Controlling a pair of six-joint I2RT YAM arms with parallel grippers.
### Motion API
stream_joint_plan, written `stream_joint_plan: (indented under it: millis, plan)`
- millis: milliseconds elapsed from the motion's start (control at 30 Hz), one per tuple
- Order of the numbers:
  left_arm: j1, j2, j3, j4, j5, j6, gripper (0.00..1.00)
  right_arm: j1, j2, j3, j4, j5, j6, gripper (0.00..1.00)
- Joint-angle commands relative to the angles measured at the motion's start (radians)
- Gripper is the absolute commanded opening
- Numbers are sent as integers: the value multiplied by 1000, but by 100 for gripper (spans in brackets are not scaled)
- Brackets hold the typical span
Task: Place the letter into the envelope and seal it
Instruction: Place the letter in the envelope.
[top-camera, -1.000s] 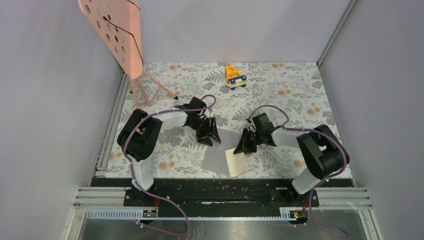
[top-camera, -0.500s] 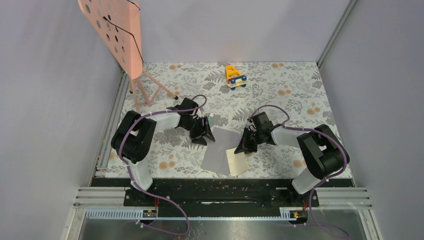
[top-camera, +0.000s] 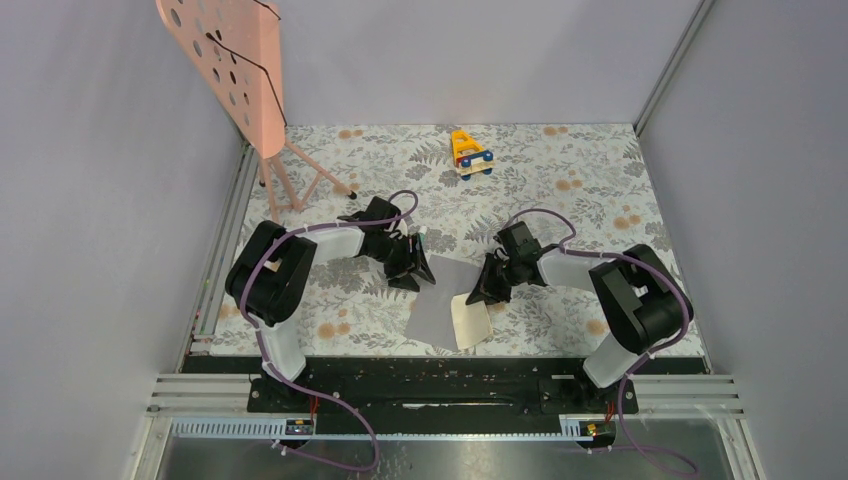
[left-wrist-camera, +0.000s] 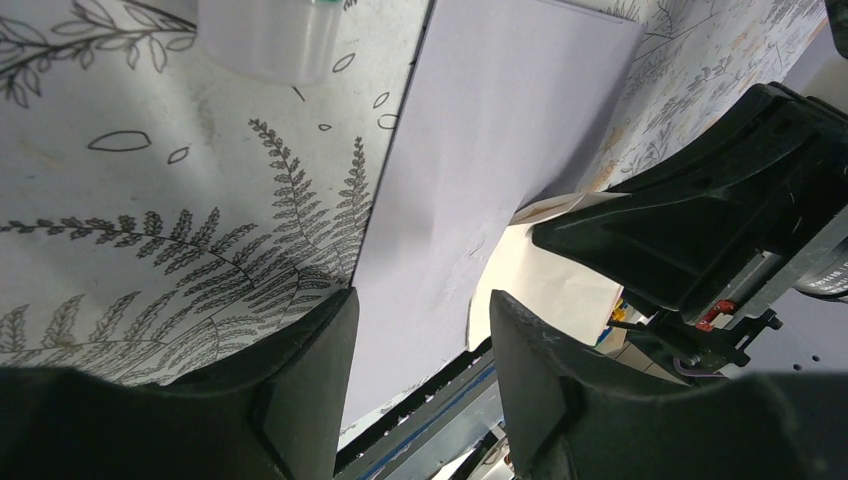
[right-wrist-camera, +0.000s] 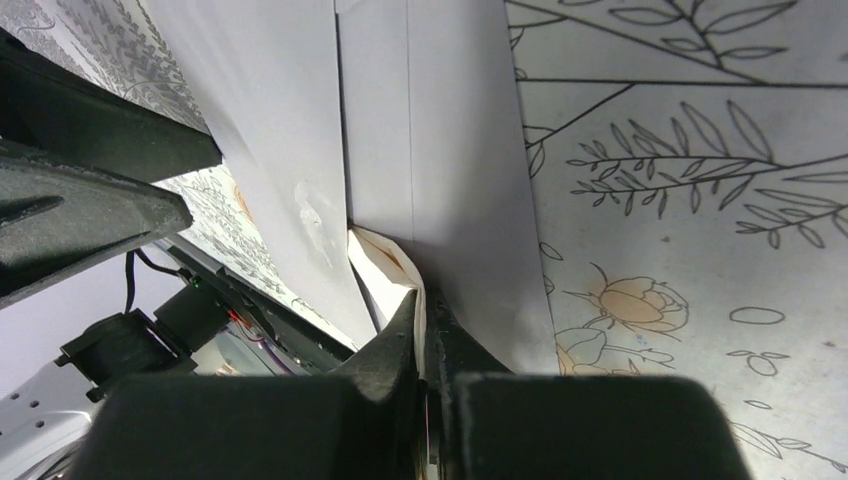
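The grey-lilac envelope (top-camera: 436, 300) lies flat on the floral mat near the front edge. The cream letter (top-camera: 470, 323) sticks out at the envelope's near right corner, part of it on top of the grey paper. My right gripper (top-camera: 482, 292) is shut on the letter's edge (right-wrist-camera: 385, 268), jaws pinched together on the cream paper (right-wrist-camera: 424, 312) beside the envelope (right-wrist-camera: 440, 130). My left gripper (top-camera: 413, 272) hovers open over the envelope's far left edge (left-wrist-camera: 480, 150); its fingers (left-wrist-camera: 300, 385) straddle bare grey paper, and the letter (left-wrist-camera: 545, 290) shows beyond them.
A pink perforated stand (top-camera: 235, 70) on thin legs rises at the back left. A yellow toy with blue wheels (top-camera: 470, 153) sits at the back centre. The black base rail (top-camera: 450, 372) runs just in front of the envelope. Grey walls close in both sides.
My left gripper has barely moved, staying open. My right gripper, still shut on the letter, has edged left, shifting the letter slightly.
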Motion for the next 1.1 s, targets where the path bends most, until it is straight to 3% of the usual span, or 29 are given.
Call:
stream_joint_plan:
  millis: [0,233,767,967,1000,1033,1067]
  plan:
    - [-7,23,-8,32,0,5,53,14,15,23,25,26,35,0]
    - [-9,20,-2,33,11,5,53,18,-4,26,66,54,65,0]
    - [-10,17,1,33,27,13,53,17,-55,-59,329,179,157,0]
    - [-11,18,7,33,30,13,53,24,-11,-43,394,139,184,0]
    - [-11,17,8,33,31,13,53,24,-3,-38,400,126,183,1]
    - [-11,15,8,33,32,14,53,24,-3,-34,397,116,176,12]
    - [-11,12,8,33,33,14,53,24,-11,-31,381,115,164,31]
